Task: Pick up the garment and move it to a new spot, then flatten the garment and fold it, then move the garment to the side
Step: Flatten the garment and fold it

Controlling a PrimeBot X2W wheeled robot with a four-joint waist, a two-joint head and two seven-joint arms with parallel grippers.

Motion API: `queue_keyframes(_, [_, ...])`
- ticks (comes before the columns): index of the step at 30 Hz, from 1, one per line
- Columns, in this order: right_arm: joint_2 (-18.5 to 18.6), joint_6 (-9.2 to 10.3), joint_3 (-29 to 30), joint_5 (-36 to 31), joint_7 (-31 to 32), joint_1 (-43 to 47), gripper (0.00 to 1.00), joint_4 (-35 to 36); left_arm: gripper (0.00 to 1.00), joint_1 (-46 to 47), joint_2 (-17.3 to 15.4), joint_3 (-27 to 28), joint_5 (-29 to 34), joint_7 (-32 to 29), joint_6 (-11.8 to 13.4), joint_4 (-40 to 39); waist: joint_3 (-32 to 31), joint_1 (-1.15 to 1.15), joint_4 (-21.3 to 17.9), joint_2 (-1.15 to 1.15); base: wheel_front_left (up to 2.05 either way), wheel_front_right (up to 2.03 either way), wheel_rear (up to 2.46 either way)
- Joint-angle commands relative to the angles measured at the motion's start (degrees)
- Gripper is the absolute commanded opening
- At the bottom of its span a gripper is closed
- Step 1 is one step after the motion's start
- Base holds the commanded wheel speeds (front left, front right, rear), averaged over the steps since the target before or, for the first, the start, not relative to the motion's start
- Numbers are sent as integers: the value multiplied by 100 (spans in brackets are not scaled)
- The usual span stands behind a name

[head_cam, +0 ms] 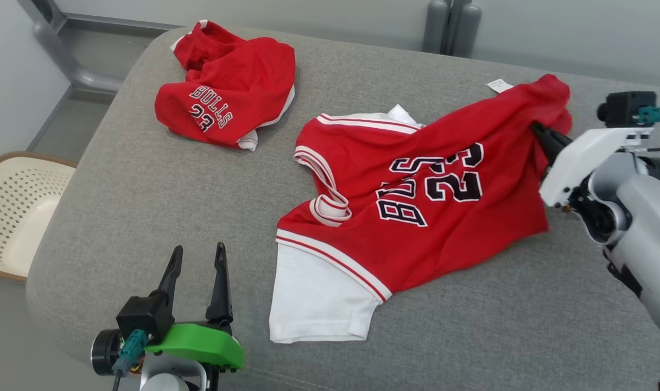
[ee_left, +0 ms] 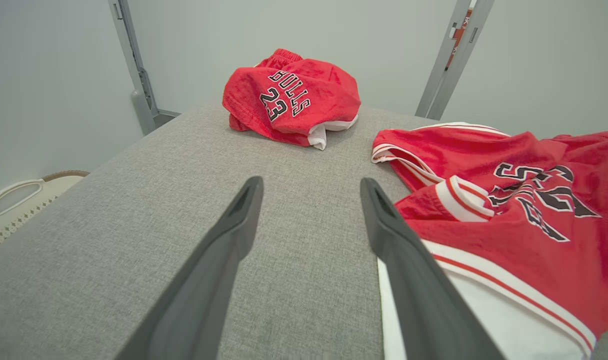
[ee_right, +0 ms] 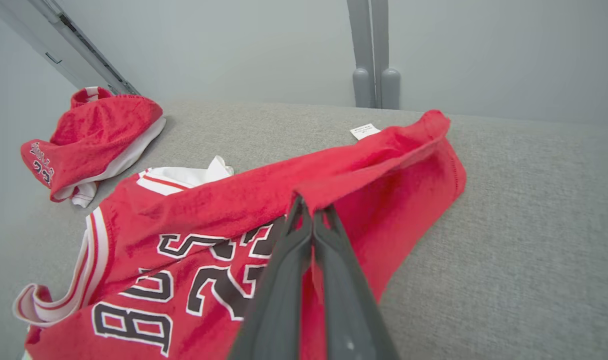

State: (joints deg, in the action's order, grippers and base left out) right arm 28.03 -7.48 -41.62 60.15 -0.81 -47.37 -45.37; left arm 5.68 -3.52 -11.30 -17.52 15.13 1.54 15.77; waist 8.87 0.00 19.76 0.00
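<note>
Now pinching the red jersey [head_cam: 417,217] in the closed right gripper [ee_right: 311,212], with the left gripper [head_cam: 198,252] parted and empty near its white sleeve [head_cam: 319,304].

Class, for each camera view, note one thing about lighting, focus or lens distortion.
Head view: soft, even light, only a faint shadow beneath the jersey; left wrist view: wide-angle stretch, the left gripper looming large, the wall posts leaning; right wrist view: no glare, lettering sharp beside the right gripper.

"BULLS" and "23" on the bundled red garment [head_cam: 238,76], "23" and fold-broken "BU…S" on the red jersey [head_cam: 417,250]
</note>
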Motion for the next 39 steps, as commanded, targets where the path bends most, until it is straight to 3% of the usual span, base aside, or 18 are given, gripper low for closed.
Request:
queue_keyframes(1, [-120, -2, -119, -64, 64, -116, 0, -5, 100, -26, 4, -13, -35, 2, 1, 11, 71, 0, 211, 0, 0, 0, 0])
queue_keyframes(12, [-1213, -2, -819, -108, 70, -548, 0, -607, 100, 111, 55, -104, -153, 2, 26, 30, 337, 0, 730, 0, 0, 0, 0])
queue_keyframes(13, [-1285, -2, -885, -111, 50, -567, 26, -696, 100, 130, 57, -113, -162, 2, 33, 37, 359, 0, 737, 0, 0, 0, 0])
queue_keyframes(14, [-1339, -2, -924, -113, 13, -590, 100, -755, 100, 139, 57, -119, -172, 2, 39, 41, 370, 0, 735, 0, 0, 0, 0])
queue_keyframes(17, [-1476, -2, -1112, -113, -98, -629, 100, -828, 100, 159, 57, -109, -178, 2, 54, 40, 369, 0, 654, 0, 0, 0, 0])
queue_keyframes(24, [-1230, -2, -1452, 72, -667, -385, 100, -385, 100, 2, 31, 3, -107, 2, 30, 131, -65, 0, 116, 0, 0, 0, 0])
queue_keyframes(31, [-514, -2, -1412, 252, -1220, -93, 100, 315, 100, -116, -18, 57, -64, 2, -4, 147, -378, 0, -368, 0, 0, 0, 0])
queue_keyframes(35, [-1, -2, -1156, 216, -1395, 262, 100, 557, 100, -160, -15, 64, -69, 2, -1, 152, -438, 0, -455, 0, 0, 0, 0])
queue_keyframes(39, [250, -2, -945, 147, -1433, 732, 100, 724, 100, -177, -13, 73, -77, 2, -22, 147, -442, 0, -470, 0, 0, 0, 0])
